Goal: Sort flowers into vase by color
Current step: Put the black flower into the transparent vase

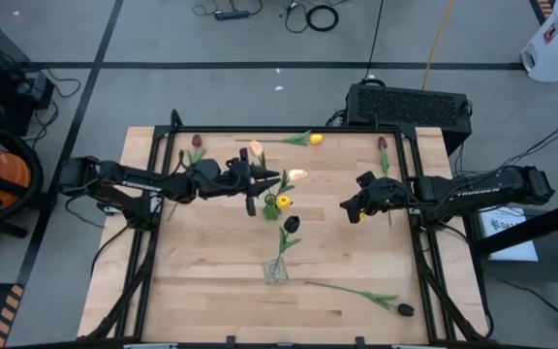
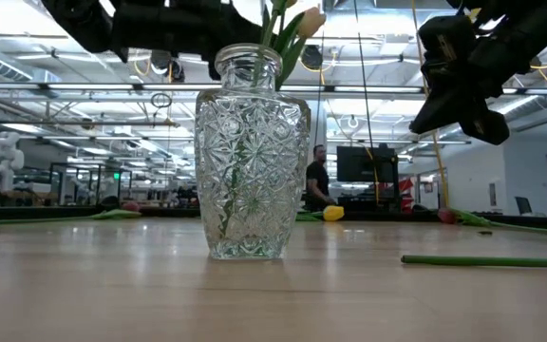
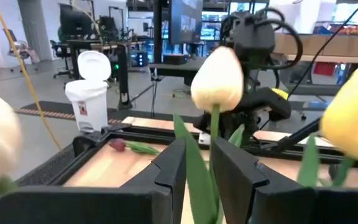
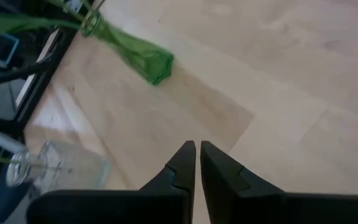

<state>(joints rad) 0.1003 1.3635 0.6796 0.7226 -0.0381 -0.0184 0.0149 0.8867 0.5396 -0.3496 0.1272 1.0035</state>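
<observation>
My left gripper [image 1: 263, 183] is at mid-table, part open at a peach tulip [image 1: 298, 175] beside the green vase [image 1: 271, 207], which holds a yellow tulip [image 1: 284, 202]. Another peach head [image 1: 257, 148] shows just beyond the gripper. The clear glass vase [image 1: 275, 271] stands nearer the near edge with a dark tulip [image 1: 291, 225] in it. My right gripper [image 1: 355, 209] hovers right of the vases, shut and empty. A yellow tulip [image 1: 315, 140] and two maroon ones [image 1: 197, 142] [image 1: 382, 142] lie flat by the far edge. A dark tulip [image 1: 405, 310] lies near the near edge. My left gripper isn't gripping the peach tulip's green stem and leaf [image 3: 199, 177], seen between its two parted fingers [image 3: 169, 171], below the head [image 3: 217, 78]. The fingers lie roughly level, coming from the table's left, across the stem. The head stands upright above the fingers; the stem's lower end is hidden.
A black frame [image 1: 153, 194] borders the table at left, right and far sides. Bare wood lies on the near left and between the vases and my right arm. A person [image 2: 318, 180] stands in the room beyond the far edge.
</observation>
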